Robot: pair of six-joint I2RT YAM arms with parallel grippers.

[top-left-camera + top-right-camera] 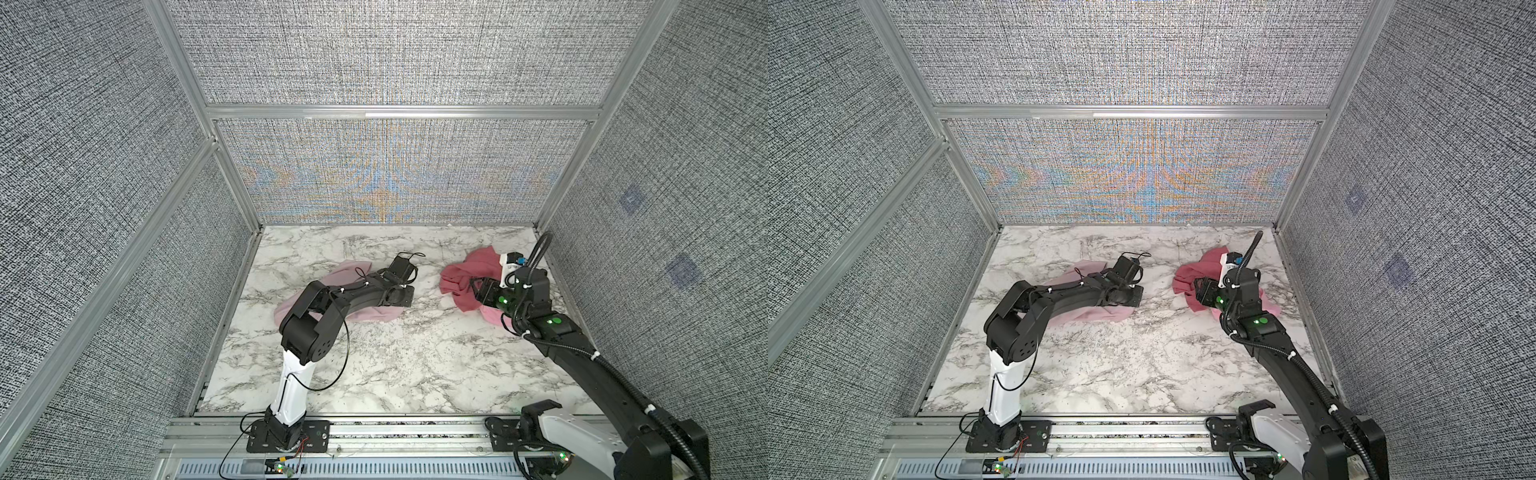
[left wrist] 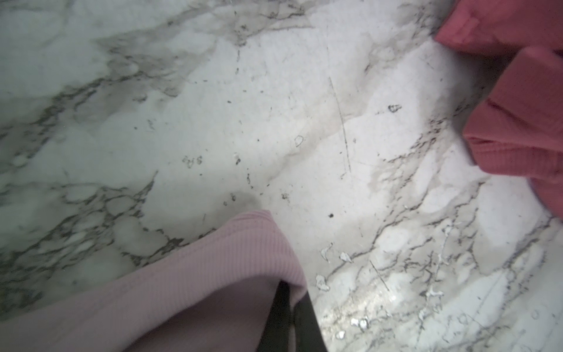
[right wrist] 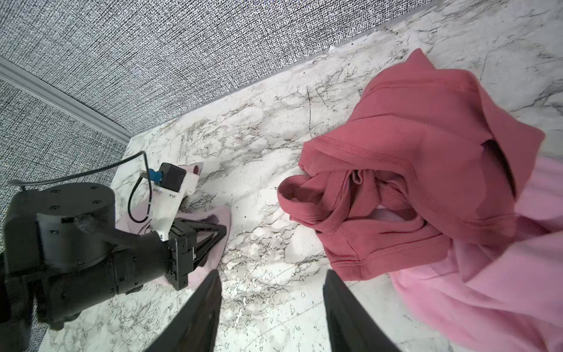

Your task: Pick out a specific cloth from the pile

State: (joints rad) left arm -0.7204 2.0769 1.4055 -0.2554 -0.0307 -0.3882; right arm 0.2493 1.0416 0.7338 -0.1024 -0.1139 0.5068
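The cloth (image 1: pixel 348 272) lies spread on the left half of the marble table (image 1: pixel 395 365), well apart from the pile (image 1: pixel 465 272) at the far right, its long axis running under the left arm. The left gripper (image 2: pixel 291 297) is clamped tight on the cloth's corner nearest the pile, so the fabric trails back toward that arm's base. The right gripper (image 3: pixel 271 304) hangs about half open and empty beside the pile, clearly the farther one.

Left end effector (image 3: pixel 222 231) clamped tight; right end effector (image 3: pixel 273 275) half spread.
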